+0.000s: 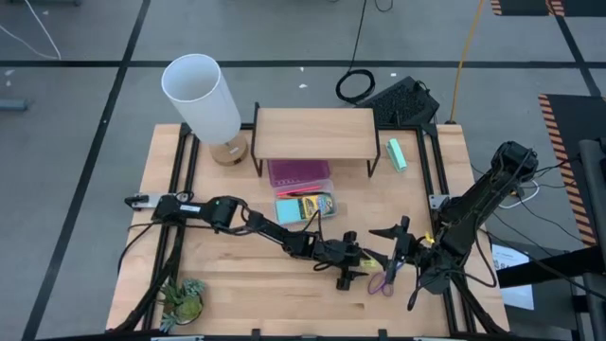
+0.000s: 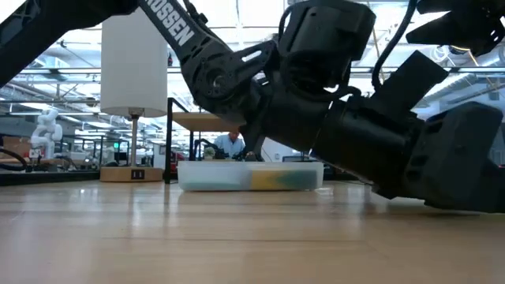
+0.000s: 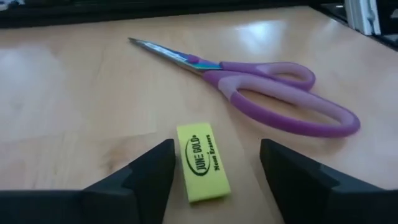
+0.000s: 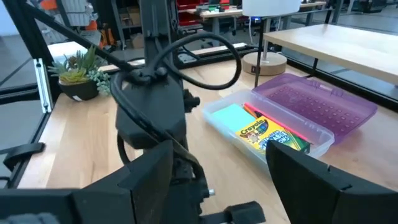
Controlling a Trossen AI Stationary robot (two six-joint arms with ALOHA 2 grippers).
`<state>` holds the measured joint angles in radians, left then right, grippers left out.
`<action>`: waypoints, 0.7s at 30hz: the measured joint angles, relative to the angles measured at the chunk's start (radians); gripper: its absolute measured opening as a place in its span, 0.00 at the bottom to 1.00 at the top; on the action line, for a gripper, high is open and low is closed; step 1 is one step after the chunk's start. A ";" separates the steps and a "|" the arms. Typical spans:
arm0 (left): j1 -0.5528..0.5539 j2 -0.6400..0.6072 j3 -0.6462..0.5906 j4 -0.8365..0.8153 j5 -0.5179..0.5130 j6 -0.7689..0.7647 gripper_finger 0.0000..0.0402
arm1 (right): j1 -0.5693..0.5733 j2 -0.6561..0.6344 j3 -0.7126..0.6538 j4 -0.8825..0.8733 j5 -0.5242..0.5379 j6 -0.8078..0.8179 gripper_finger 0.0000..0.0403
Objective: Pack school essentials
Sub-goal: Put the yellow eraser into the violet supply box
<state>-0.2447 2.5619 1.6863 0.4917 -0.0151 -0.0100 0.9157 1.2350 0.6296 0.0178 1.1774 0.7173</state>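
A yellow eraser [image 3: 202,162] printed "June Gold Neon Erasers" lies flat on the wooden desk [image 3: 74,106], framed between the two dark, spread fingers [image 3: 149,171] of the left tool [image 3: 214,171], neither finger touching it. Just beyond it rest purple-handled scissors [image 3: 261,87], blades closed and pointing away from the handles.

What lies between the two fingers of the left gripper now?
In the left wrist view, the yellow eraser lies on the table between the open left gripper's fingers; neither touches it. The purple scissors lie beyond.
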 joint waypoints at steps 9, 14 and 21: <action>-0.005 0.016 0.002 -0.022 -0.072 -0.052 0.38 | 0.000 0.000 0.000 0.012 -0.001 -0.020 0.62; -0.007 0.018 0.000 -0.006 -0.095 -0.075 0.22 | 0.000 0.000 0.000 0.010 -0.003 -0.022 0.62; -0.007 -0.048 -0.003 -0.118 -0.091 -0.152 0.17 | 0.000 0.000 0.000 0.008 -0.003 -0.026 0.62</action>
<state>-0.2522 2.5137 1.6832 0.3741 -0.1057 -0.1620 0.9161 1.2350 0.6300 0.0253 1.1740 0.6914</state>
